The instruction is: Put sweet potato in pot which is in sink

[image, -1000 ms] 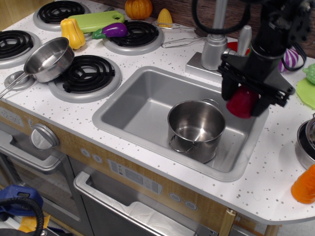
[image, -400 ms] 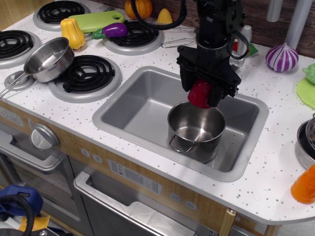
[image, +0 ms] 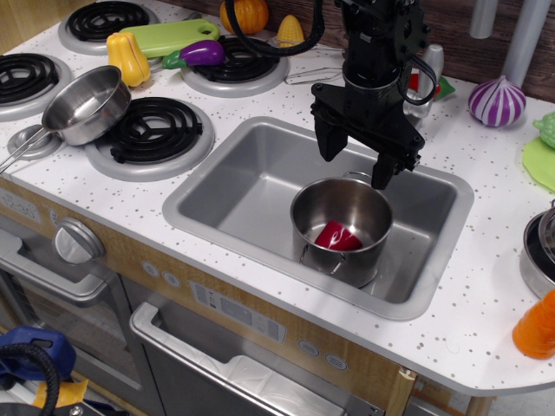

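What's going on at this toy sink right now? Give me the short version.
A single robot arm is working over the sink of a toy kitchen. The sweet potato lies inside the steel pot, which stands in the basin. The end effector hangs just above the pot with its jaws spread apart and nothing between them. Nothing else is being handled; a saucepan sits on the stove burners to the left.

White speckled toy-kitchen countertop (image: 260, 286), black coil burners (image: 156, 130) at 9 and 11 o'clock, wood-look cabinet front (image: 130, 260) with grey oven door handle (image: 199, 360) (knob (image: 78, 241) at 8 o'clock), dark wooden wall (image: 460, 22) at 1 o'clock, even light.
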Robot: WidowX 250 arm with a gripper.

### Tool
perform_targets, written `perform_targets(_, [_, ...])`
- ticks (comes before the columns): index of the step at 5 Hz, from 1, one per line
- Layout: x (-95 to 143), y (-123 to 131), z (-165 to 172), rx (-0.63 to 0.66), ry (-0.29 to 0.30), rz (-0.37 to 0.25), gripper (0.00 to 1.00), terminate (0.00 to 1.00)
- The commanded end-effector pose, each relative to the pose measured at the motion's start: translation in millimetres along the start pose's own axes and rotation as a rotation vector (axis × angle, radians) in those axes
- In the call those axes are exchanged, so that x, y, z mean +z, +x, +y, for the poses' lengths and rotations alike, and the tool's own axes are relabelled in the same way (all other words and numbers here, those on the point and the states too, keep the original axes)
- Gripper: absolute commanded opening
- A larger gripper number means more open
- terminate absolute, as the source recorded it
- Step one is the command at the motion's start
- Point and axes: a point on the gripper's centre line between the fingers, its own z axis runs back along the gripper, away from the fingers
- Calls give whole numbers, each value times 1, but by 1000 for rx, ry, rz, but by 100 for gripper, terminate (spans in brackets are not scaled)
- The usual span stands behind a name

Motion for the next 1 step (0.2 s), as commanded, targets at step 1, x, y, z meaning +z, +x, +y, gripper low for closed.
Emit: perform_targets(1, [22, 10, 7, 15, 9, -69, 100, 100])
